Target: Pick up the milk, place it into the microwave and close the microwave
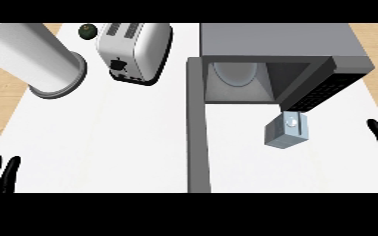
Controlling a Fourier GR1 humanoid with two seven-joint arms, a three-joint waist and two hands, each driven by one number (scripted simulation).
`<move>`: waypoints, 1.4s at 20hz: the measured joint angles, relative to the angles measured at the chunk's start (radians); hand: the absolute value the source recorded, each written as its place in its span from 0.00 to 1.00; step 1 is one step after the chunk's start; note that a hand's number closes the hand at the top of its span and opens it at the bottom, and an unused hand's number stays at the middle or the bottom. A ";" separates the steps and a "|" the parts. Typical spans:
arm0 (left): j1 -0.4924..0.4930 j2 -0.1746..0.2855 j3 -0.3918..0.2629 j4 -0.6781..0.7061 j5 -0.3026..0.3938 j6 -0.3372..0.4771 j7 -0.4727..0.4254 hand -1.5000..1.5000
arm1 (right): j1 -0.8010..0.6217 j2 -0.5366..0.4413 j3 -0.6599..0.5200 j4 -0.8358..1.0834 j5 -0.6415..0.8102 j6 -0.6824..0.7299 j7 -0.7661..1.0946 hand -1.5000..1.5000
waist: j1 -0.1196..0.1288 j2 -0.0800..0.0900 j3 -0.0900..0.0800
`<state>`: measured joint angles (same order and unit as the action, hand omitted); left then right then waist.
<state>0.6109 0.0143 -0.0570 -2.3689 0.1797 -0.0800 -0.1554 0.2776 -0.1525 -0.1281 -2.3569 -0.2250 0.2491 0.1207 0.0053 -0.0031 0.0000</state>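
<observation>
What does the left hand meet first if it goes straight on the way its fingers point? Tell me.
Probably the tall white cylinder, past bare counter; the left hand rests open at the lower left edge. Depth is unclear, so it may pass beside it.

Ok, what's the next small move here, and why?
Probably bring the right hand left toward the milk. It stands untouched on the counter, just in front of the open microwave, and that hand shows at the right edge, far nearer than the left hand at the lower left.
</observation>
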 measured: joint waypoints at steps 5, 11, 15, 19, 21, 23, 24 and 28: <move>0.078 0.012 0.064 0.007 0.066 -0.067 -0.060 0.00 | -0.014 0.032 0.025 0.058 0.085 0.001 -0.041 0.00 | 0.003 0.000 0.000; 0.185 0.004 0.101 -0.001 0.106 -0.149 -0.133 0.00 | -0.074 0.047 0.033 0.163 0.169 -0.015 -0.071 0.00 | 0.008 0.001 0.000; 0.246 0.002 0.136 0.006 0.122 -0.206 -0.183 0.00 | -0.122 0.043 0.028 0.286 0.216 -0.008 -0.142 0.00 | 0.010 0.001 0.000; 0.256 -0.008 0.152 0.002 0.126 -0.220 -0.185 0.00 | -0.161 0.043 0.034 0.371 0.271 -0.017 -0.182 0.00 | 0.008 0.002 0.000; 0.276 -0.009 0.166 0.004 0.131 -0.238 -0.200 0.00 | -0.174 0.044 0.033 0.438 0.305 -0.025 -0.235 0.00 | 0.009 0.002 0.000; 0.303 -0.011 0.181 0.005 0.143 -0.259 -0.218 0.00 | -0.200 0.045 0.031 0.483 0.331 -0.039 -0.252 0.00 | 0.010 0.002 0.000; 0.296 -0.007 0.195 0.010 0.150 -0.263 -0.216 0.00 | -0.215 0.046 0.028 0.526 0.345 -0.048 -0.275 0.00 | 0.010 0.002 0.000; 0.332 -0.008 0.217 0.016 0.173 -0.300 -0.249 0.00 | -0.242 0.050 0.004 0.664 0.391 -0.091 -0.364 0.00 | 0.011 0.002 0.000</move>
<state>0.9425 0.0062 0.1604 -2.3530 0.3526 -0.3802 -0.4040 0.0353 -0.1021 -0.1236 -1.6933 0.1658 0.1585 -0.2431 0.0167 -0.0009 0.0004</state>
